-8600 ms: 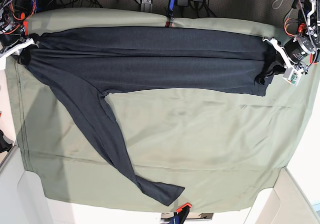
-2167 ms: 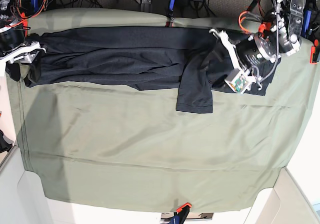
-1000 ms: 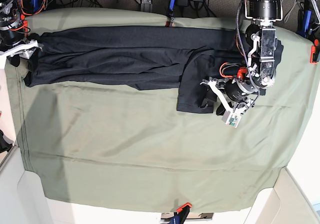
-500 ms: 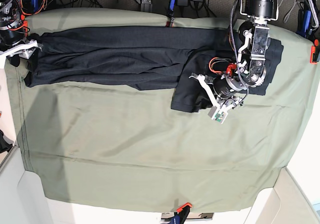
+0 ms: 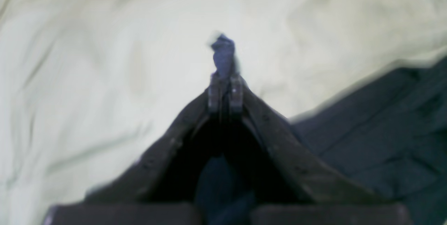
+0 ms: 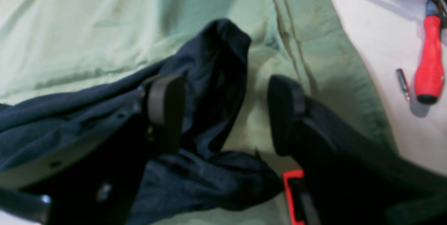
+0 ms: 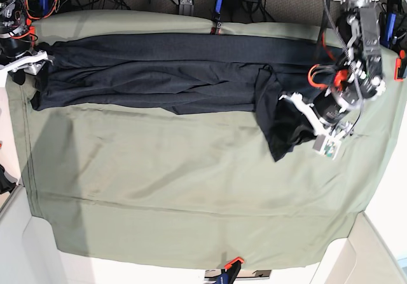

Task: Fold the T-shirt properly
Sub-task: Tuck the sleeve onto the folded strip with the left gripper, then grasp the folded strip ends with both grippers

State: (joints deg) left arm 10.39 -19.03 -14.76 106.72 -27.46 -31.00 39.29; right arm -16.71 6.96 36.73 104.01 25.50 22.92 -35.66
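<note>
base view shows the left gripper (image 7: 305,120) over near the right end of the olive sheet (image 7: 191,189), and it's clamped tight on a bit of the t-shirt (image 7: 159,68). a second ago those jaws stood wide above the cuff of the sleeve; now they've snapped together, and the dark flap has been dragged rightward and twisted into a hanging wedge. left wrist view backs it up: a little tuft of navy fabric pokes out past the pinched tips. so it looks like the sleeve fold is being redone or pulled across, not finished yet.

the rest of the shirt lies in a long folded band along the far edge of the sheet. right gripper (image 6: 223,113) sits at the other end, jaws spread wide with cloth lying between them, gripping nothing, same as before.

a red-handled screwdriver (image 6: 427,61) lies off the sheet. no readable brands, labels or writing anywhere.
</note>
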